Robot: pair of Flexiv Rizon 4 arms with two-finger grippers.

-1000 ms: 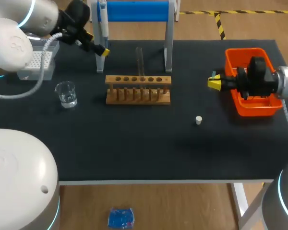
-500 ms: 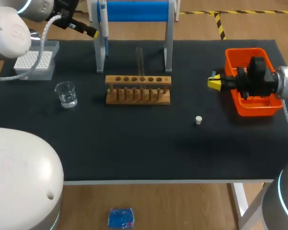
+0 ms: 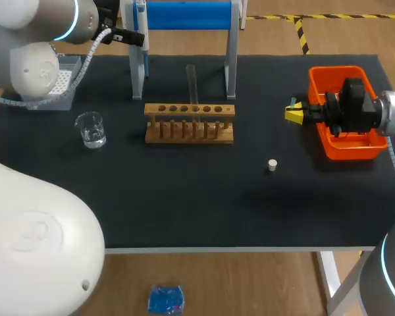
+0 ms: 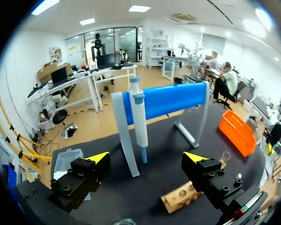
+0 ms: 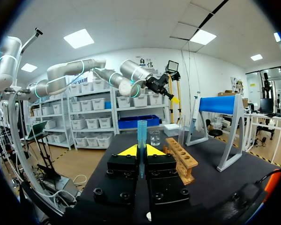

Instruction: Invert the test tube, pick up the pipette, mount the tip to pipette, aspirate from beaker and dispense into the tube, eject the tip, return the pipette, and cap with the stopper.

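The white-and-blue pipette [image 3: 141, 26] hangs on the blue-topped stand [image 3: 184, 14] at the back of the table. My left gripper [image 3: 135, 38] is just beside it. In the left wrist view this gripper [image 4: 146, 157] stands open, with the pipette [image 4: 139, 119] ahead between its fingers and apart from them. A clear test tube [image 3: 192, 82] stands upright in the wooden rack [image 3: 189, 123]. Left of the rack is the beaker [image 3: 91, 129]; the white stopper [image 3: 272, 164] lies to the rack's right. My right gripper [image 3: 294, 113] is shut on a slim blue tip [image 5: 141, 140], held upright.
The tip box [image 3: 56, 85] sits at the back left, partly hidden by my left arm. An orange bin [image 3: 345, 148] lies under my right wrist at the right edge. Open mat stretches from the rack to the table's front edge.
My left gripper has swung back from beside the tip box to the pipette on the stand. The right arm has kept still.
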